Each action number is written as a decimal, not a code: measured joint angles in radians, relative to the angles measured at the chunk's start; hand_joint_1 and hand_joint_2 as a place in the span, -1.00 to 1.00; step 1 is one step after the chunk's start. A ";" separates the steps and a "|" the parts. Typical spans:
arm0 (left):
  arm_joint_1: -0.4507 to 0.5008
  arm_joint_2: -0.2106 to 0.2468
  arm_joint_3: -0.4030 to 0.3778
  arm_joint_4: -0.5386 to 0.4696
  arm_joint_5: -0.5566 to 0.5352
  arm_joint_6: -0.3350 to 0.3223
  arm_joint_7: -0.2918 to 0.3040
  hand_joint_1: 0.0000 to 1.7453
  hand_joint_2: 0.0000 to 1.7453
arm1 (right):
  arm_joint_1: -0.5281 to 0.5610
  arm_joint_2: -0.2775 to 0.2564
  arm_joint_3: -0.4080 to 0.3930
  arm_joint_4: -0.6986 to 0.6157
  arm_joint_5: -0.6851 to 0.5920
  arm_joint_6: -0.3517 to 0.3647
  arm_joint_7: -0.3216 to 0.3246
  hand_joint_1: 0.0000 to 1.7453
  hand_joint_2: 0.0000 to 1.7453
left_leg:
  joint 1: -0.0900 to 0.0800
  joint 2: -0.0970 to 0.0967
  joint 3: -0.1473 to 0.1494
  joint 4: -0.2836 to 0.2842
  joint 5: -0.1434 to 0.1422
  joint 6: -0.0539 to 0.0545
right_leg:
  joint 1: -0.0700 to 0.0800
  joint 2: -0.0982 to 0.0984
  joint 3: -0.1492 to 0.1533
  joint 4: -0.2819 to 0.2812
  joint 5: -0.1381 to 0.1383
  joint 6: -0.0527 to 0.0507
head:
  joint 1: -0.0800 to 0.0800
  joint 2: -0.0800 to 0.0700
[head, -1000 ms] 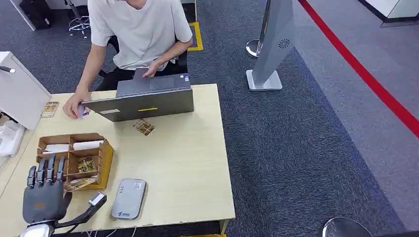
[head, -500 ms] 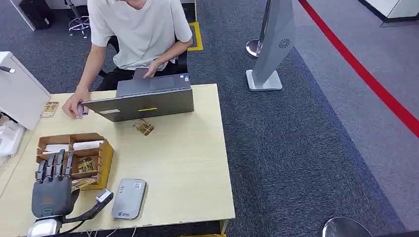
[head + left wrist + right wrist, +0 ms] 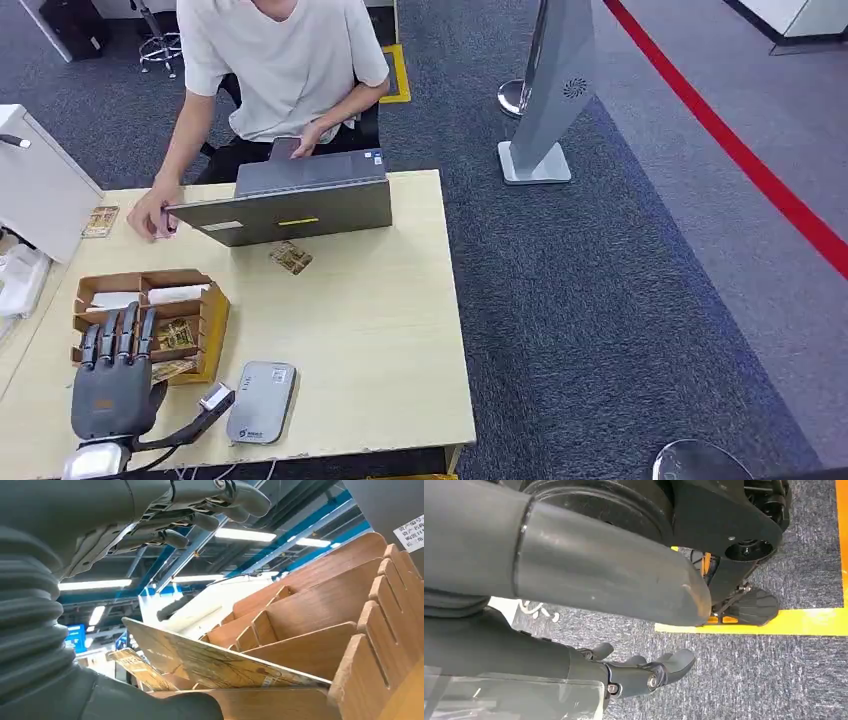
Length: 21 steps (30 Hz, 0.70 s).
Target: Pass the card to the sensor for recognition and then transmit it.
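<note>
Nearby, the empty left hand (image 3: 110, 395), fingers close together, hovers over the wooden organizer (image 3: 210, 325), beside the grey sensor (image 3: 260, 402).

Even, bright, diffuse indoor light fills the head view, with no hard glare on the pale worktop (image 3: 380, 330); shadows are soft and short, a faint one under the laptop (image 3: 290, 205) and beside the wooden organizer (image 3: 215, 330). That view is sharp from edge to edge, with only mild wide-angle bending near the borders. The left wrist view looks up at long ceiling light strips (image 3: 242, 534), which burn out to white, while the left hand (image 3: 165, 515) reads dark and softly out of focus against them. In the right wrist view the right hand (image 3: 644, 672) is dim and shadowed, the near arm cover blurred, the carpet (image 3: 774, 680) grainy yet well lit.
</note>
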 joint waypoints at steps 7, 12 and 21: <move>0.000 0.000 -0.001 0.000 0.000 -0.001 -0.003 -1.00 1.00 | 0.000 0.000 -0.004 0.000 0.010 0.000 0.000 -1.00 -1.00 | 0.000 0.000 0.000 0.000 0.000 0.000 | 0.000 0.000 0.000 0.000 0.000 0.000 | 0.000 0.000; 0.000 0.000 -0.001 0.000 0.000 -0.001 -0.003 1.00 1.00 | 0.000 0.001 -0.005 0.000 0.009 0.000 0.000 -1.00 -1.00 | 0.000 0.000 0.000 0.000 0.000 0.000 | 0.000 0.000 0.000 0.000 0.000 0.000 | 0.000 0.000; 0.002 -0.002 0.000 0.000 0.000 -0.006 -0.051 1.00 1.00 | 0.000 0.001 -0.006 0.000 0.012 0.000 0.000 -1.00 -1.00 | 0.000 0.000 0.000 0.000 0.000 0.000 | 0.000 0.000 0.000 0.000 0.000 0.000 | 0.000 0.000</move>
